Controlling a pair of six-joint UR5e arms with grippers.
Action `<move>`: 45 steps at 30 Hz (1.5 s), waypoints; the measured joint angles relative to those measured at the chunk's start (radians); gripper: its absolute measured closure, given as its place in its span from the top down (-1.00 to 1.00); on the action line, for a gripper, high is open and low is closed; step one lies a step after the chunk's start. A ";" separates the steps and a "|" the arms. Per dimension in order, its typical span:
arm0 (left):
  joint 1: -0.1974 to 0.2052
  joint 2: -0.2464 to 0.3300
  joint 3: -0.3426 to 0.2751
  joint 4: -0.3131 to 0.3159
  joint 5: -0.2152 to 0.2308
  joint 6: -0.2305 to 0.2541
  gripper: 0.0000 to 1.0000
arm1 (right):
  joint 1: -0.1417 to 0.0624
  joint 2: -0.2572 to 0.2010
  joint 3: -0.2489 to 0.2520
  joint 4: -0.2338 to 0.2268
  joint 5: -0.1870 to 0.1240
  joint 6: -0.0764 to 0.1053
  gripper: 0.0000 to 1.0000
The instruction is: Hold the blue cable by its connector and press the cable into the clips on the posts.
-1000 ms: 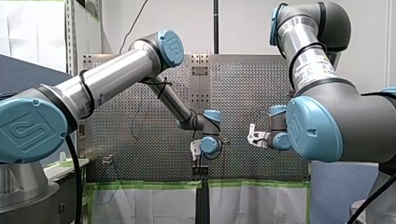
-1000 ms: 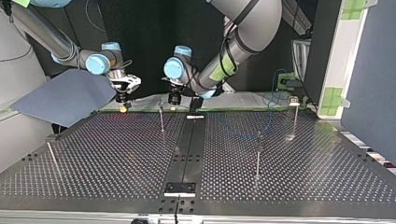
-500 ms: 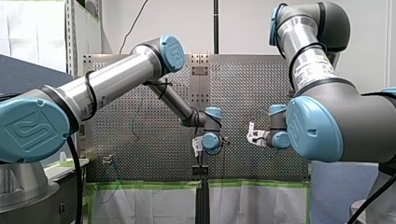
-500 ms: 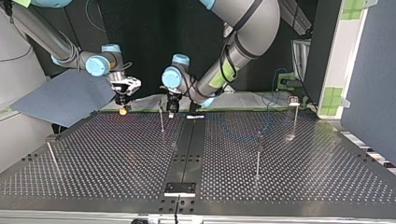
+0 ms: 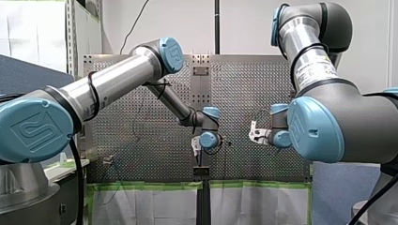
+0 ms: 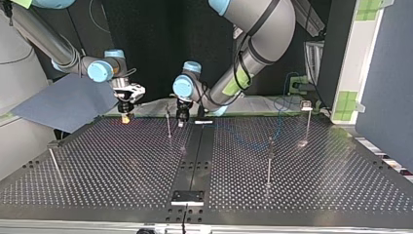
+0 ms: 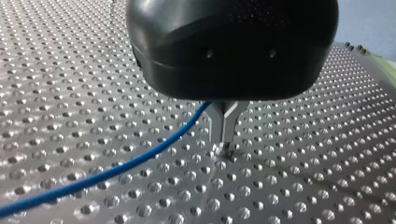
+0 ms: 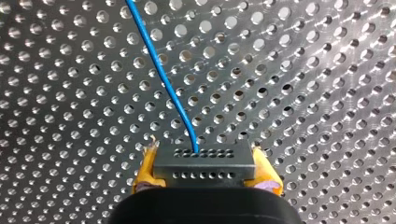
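Observation:
In the right wrist view, the yellow pads of my right gripper (image 8: 204, 157) are shut on the black connector (image 8: 205, 170). The blue cable (image 8: 163, 79) leaves the connector and runs away over the perforated table. In the left wrist view, my left gripper (image 7: 226, 145) has its metal fingers shut, tips just above the table. The blue cable (image 7: 116, 170) runs into the root of those fingers. In the top view, my left gripper (image 6: 182, 118) hangs beside a thin post (image 6: 168, 123), and my right gripper (image 6: 126, 116) is to that post's left.
More thin posts stand on the table (image 6: 122, 185) at the top view's left (image 6: 53, 165), middle right (image 6: 269, 163) and far right (image 6: 307, 119). A black rail (image 6: 195, 161) runs down the middle. A blue-grey sheet (image 6: 68, 100) lies behind my right gripper.
My left gripper has come down towards the table beside the thin post. My right gripper has shifted a little to the top view's left, still holding the connector.

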 joint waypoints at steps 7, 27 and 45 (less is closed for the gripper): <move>0.013 0.000 0.001 -0.001 0.001 0.002 -1.00 | -0.001 0.008 -0.025 0.007 -0.001 0.004 -1.00; 0.016 0.001 0.001 -0.055 -0.044 0.055 1.00 | -0.003 0.023 -0.048 0.015 -0.003 0.010 -1.00; -0.005 0.030 0.001 -0.209 -0.044 0.193 1.00 | -0.002 0.027 -0.047 0.027 -0.006 0.011 -1.00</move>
